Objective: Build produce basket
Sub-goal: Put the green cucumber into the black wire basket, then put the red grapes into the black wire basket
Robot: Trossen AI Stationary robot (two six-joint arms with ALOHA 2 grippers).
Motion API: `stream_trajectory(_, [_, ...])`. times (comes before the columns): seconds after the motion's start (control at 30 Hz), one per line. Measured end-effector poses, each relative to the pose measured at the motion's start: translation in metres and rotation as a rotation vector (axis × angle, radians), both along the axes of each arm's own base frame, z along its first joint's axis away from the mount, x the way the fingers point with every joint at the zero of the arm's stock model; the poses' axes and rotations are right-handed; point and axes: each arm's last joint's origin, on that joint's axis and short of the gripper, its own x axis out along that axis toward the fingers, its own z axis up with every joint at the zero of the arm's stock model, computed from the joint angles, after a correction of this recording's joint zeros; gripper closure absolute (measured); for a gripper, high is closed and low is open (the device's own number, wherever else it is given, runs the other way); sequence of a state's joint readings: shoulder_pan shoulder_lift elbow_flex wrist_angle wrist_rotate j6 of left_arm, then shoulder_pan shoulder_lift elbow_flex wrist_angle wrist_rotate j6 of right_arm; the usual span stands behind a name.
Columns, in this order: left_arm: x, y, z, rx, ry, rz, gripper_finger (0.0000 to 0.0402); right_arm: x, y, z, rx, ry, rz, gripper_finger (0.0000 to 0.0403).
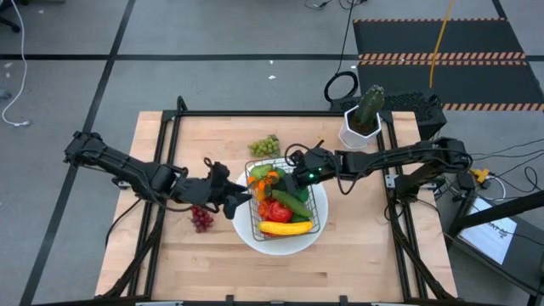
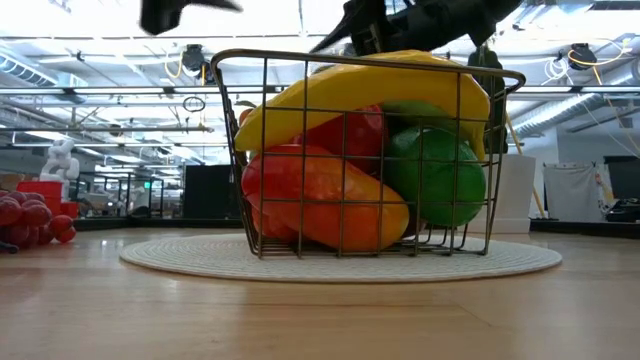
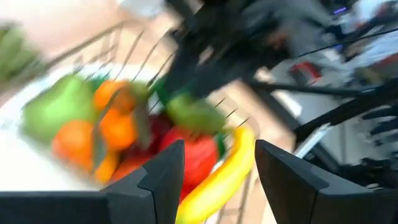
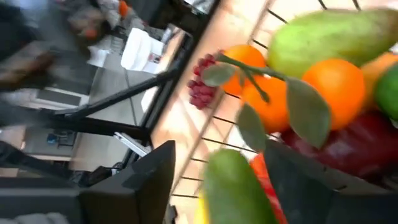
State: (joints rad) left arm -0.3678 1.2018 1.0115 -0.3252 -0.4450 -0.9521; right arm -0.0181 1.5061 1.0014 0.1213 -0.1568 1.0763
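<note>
Wire basket (image 1: 286, 201), centred on the white plate (image 1: 248, 228), holds banana (image 1: 285, 227), tomato (image 1: 279, 211), cucumber (image 1: 291, 202), tangerines (image 1: 265, 178). Above it we see the right gripper (image 1: 294, 181), fingers parted over the cucumber; the left gripper (image 1: 239, 199) gapes empty beside it. Green grapes (image 1: 264, 146), purple grapes (image 1: 201, 218) and cactus (image 1: 365, 110) stand outside. From table height, purple grapes show at the edge.

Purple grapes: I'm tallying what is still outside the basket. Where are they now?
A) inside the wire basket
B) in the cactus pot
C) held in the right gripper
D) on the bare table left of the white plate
D: the purple grapes lie on the wooden table, left of the white plate and outside the basket.
</note>
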Motion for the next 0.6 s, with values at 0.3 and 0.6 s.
stream_trajectory(0.3, [-0.028,-0.010,-0.028,-0.255,0.347,0.104,0.0206,-0.022,-0.016,0.037,-0.135,-0.121,-0.050,0.0120])
stream_trajectory(0.6, [-0.043,-0.034,-0.048,-0.509,0.546,0.299,0.0206,-0.050,-0.045,0.057,-0.296,-0.119,-0.036,0.0128])
